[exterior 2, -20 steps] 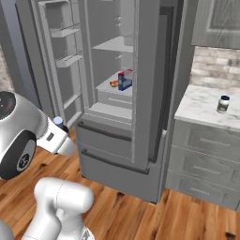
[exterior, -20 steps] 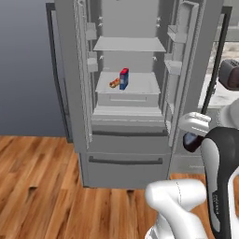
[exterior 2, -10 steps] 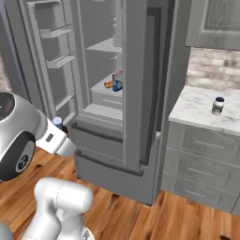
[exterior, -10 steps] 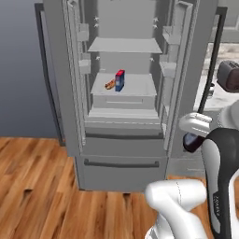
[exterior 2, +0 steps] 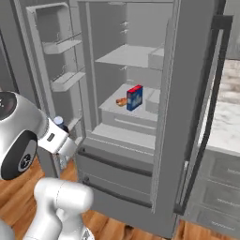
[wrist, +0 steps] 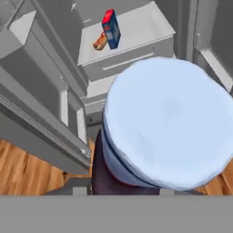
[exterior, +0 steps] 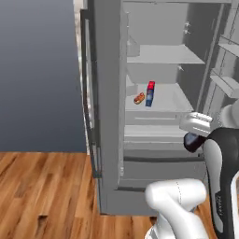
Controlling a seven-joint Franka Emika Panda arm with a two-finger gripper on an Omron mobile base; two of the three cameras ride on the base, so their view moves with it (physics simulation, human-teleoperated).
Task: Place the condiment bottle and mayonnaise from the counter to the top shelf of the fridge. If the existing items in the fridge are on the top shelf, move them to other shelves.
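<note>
Gripper: the gripper (exterior: 193, 133) is clenched on the condiment bottle (wrist: 168, 123), low in front of the open fridge (exterior: 107, 93), level with its lower drawers.
Held thing: in the hand view the bottle shows a wide, pale blue rounded cap over a dark body. In the left base view the dark body (exterior: 191, 141) hangs just under the white hand. In the right base view the small pale cap (exterior 2: 58, 122) sticks up from the hand.
Floor: brown wood planks (exterior: 42, 186) run up to the foot of the fridge.
Fridge drawers: two pale grey drawer fronts (exterior: 158, 168) sit closed at the bottom of the interior.
Doors: both stand open. The one with door bins (exterior 2: 56, 47) is at the left of the right base view, the thick one with a dark bar handle (exterior 2: 206, 93) at its right.
Middle shelf: the red-and-blue pack (exterior: 150, 93) stands upright near the front edge of this shelf (exterior: 179, 100). A small orange-brown food item (exterior: 139, 98) lies just beside the pack, on its left in both base views.
Top shelf: the top shelf (exterior: 163, 55) is a flat pale grey slab above the pack's shelf.
Counter: a strip of white veined marble counter (exterior 2: 227, 122) shows beyond the thick door, over grey drawers.
</note>
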